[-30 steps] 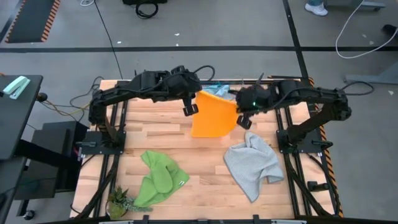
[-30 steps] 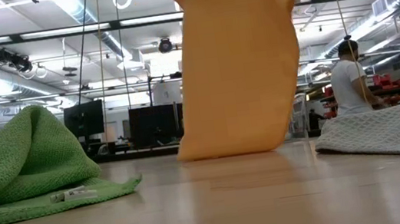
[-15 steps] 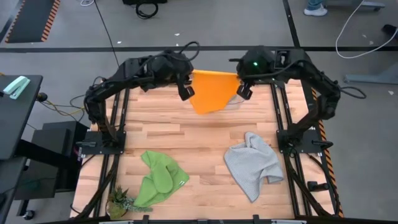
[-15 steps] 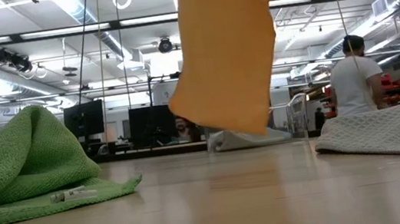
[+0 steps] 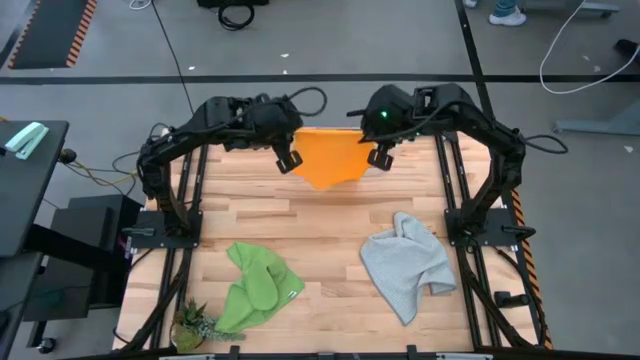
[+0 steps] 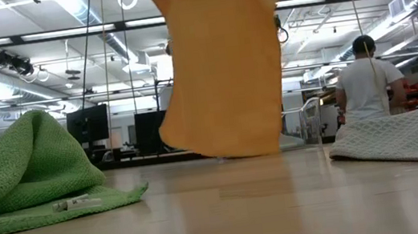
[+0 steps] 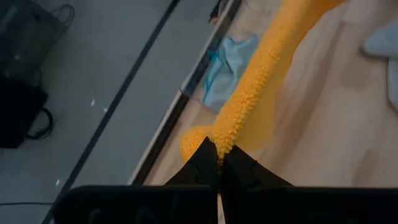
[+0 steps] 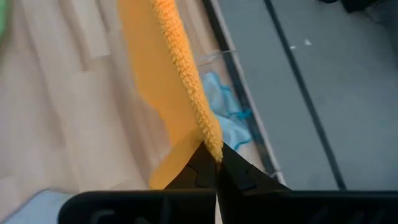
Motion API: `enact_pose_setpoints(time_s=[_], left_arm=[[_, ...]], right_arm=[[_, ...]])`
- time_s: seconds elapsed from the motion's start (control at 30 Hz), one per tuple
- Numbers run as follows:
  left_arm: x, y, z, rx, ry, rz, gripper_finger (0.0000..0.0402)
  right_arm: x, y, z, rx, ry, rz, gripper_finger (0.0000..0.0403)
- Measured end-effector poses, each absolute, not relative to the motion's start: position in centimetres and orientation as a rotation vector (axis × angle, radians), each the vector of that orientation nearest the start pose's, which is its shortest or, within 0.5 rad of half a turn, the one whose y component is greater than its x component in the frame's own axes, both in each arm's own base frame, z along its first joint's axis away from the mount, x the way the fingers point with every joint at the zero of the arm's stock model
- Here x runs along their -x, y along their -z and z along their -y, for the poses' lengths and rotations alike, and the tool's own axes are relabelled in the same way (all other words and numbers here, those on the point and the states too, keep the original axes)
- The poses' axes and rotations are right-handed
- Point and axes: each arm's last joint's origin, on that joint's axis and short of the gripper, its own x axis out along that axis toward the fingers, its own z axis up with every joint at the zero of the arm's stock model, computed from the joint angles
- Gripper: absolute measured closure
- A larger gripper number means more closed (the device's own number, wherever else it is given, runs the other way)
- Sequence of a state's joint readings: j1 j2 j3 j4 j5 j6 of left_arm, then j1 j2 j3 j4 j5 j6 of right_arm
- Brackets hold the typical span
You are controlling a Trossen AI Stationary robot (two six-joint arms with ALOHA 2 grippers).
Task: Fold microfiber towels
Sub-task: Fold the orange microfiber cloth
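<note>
L pincer (image 5: 286, 161) & R pincer (image 5: 378, 157), each clamped on a top corner, held the yellow-orange microfiber towel (image 5: 327, 155) hanging above the wooden table's (image 5: 330, 225) far edge.

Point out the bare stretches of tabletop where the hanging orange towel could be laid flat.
The widest bare wood runs across the middle of the wooden table, between the hanging yellow-orange microfiber towel and the two cloths nearer the front. A narrower strip lies between the crumpled green towel and the crumpled light grey towel. The far edge is crowded: both arms, plus a light blue towel.
</note>
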State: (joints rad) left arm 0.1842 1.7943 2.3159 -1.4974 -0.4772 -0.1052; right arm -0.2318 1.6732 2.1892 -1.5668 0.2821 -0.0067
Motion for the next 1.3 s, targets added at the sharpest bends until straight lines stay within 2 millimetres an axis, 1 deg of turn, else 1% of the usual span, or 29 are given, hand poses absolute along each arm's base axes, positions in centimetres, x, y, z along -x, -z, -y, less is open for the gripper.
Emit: enact_pose_setpoints(time_s=[0.1, 0.17, 0.23, 0.33, 0.4, 0.47, 0.53, 0.63, 0.77, 0.87, 0.97, 1.03, 1.07, 1.13, 1.17, 1.23, 1.3], left_arm=[[-30.5, -45.3, -6.3, -0.024, -0.643, -0.986, 0.0397], [-30.6, -45.0, -5.7, 0.002, -0.626, -1.006, 0.0397], [-31.0, -44.1, -5.1, 0.008, -0.617, -1.038, 0.0397], [-32.0, -42.1, -4.1, 0.039, -0.569, -1.111, 0.0397], [-32.5, -40.2, -3.5, 0.044, -0.536, -1.182, 0.0397], [-32.9, -38.2, -3.2, 0.043, -0.539, -1.246, 0.0397], [-33.2, -36.6, -2.8, 0.050, -0.547, -1.274, 0.0397], [-33.2, -34.9, -2.1, 0.085, -0.522, -1.289, 0.0397], [-33.2, -33.4, -0.8, 0.135, -0.497, -1.272, 0.0397], [-32.8, -32.9, 0.3, 0.164, -0.503, -1.264, 0.0397], [-32.5, -32.5, 1.9, 0.172, -0.493, -1.265, 0.0397], [-32.4, -32.6, 2.7, 0.129, -0.507, -1.241, 0.0397], [-32.3, -32.8, 2.7, 0.111, -0.524, -1.221, 0.0397], [-32.3, -33.6, 2.0, 0.120, -0.551, -1.194, 0.0397], [-32.3, -34.2, 1.5, 0.129, -0.564, -1.181, 0.0397], [-32.2, -35.6, 0.7, 0.121, -0.581, -1.149, 0.0397], [-32.1, -37.5, 0.1, 0.116, -0.595, -1.079, 0.0397]], right_arm=[[-27.1, -45.3, 5.9, 0.020, 0.432, -1.066, 0.0403], [-27.5, -44.6, 5.0, 0.008, 0.410, -1.088, 0.0403], [-27.7, -43.7, 4.0, -0.008, 0.383, -1.123, 0.0403], [-27.8, -41.8, 2.4, -0.007, 0.340, -1.185, 0.0403], [-27.9, -40.4, 1.4, -0.008, 0.325, -1.208, 0.0403], [-27.9, -39.1, 0.5, -0.021, 0.313, -1.188, 0.0403], [-27.6, -38.2, -0.3, -0.052, 0.284, -1.141, 0.0403], [-27.2, -36.4, -1.1, -0.107, 0.262, -1.114, 0.0403], [-26.5, -34.0, -2.1, -0.167, 0.240, -1.099, 0.0403], [-26.4, -32.2, -3.2, -0.213, 0.180, -1.071, 0.0403], [-26.4, -30.5, -4.3, -0.226, 0.139, -1.067, 0.0403], [-26.4, -30.0, -4.5, -0.210, 0.129, -1.079, 0.0403], [-26.4, -30.0, -4.4, -0.204, 0.128, -1.079, 0.0403], [-26.2, -30.7, -3.4, -0.208, 0.141, -1.070, 0.0403], [-25.9, -31.4, -2.8, -0.210, 0.153, -1.064, 0.0403], [-25.1, -33.3, -1.5, -0.218, 0.188, -1.033, 0.0403], [-24.1, -35.2, -0.5, -0.206, 0.229, -1.016, 0.0403]])
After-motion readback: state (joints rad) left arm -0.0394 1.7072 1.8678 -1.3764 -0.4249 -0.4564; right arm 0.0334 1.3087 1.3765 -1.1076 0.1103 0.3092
